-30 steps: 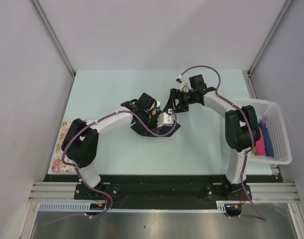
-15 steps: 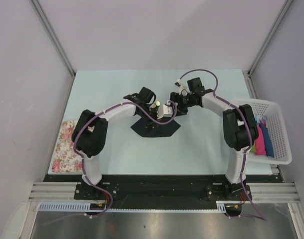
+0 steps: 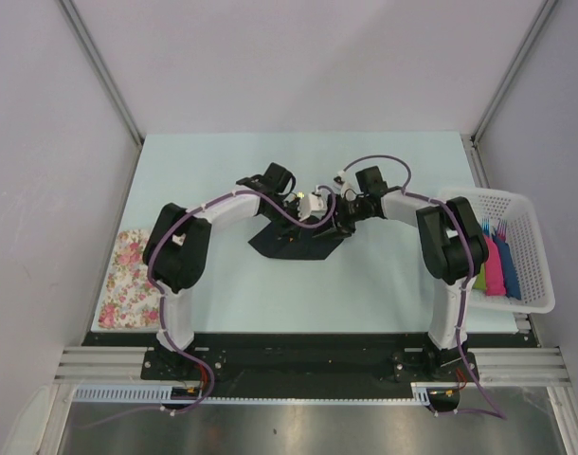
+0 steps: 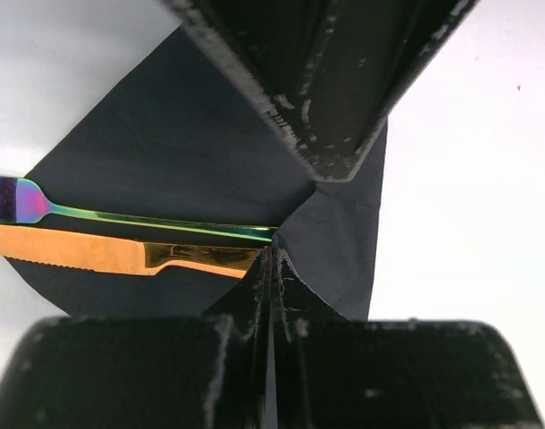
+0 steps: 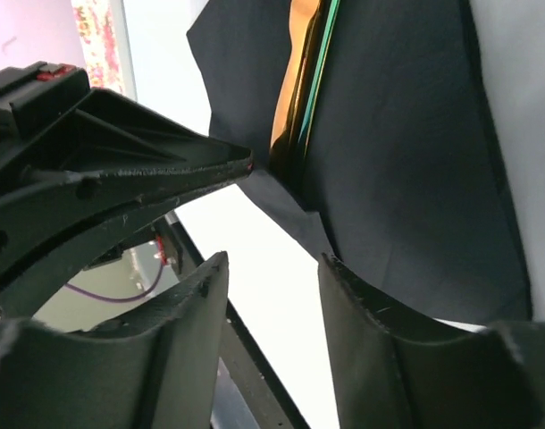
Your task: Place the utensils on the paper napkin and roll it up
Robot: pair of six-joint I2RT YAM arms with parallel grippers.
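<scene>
The black paper napkin [image 3: 291, 243] lies mid-table, and its near corner [image 4: 331, 241] is pulled up and folded over the utensils' handles. The utensils are a rainbow-tinted fork [image 4: 121, 214] and a gold knife [image 4: 94, 253], lying side by side on the sheet and seen again as utensils [image 5: 299, 80] in the right wrist view. My left gripper [image 4: 271, 255] is shut on that lifted corner. My right gripper [image 5: 268, 268] hovers just beside it with its jaws half apart and nothing between them. One of its fingertips [image 5: 331, 268] is at the edge of the flap.
A floral cloth [image 3: 126, 277] lies at the table's left edge. A white basket [image 3: 531, 284] at the right holds green, pink and blue bundles [image 3: 495, 265]. Both arms crowd together over the napkin's folded corner.
The left gripper has carried the napkin corner down and away from the bases. The right gripper has dropped toward the napkin and its jaws have narrowed.
</scene>
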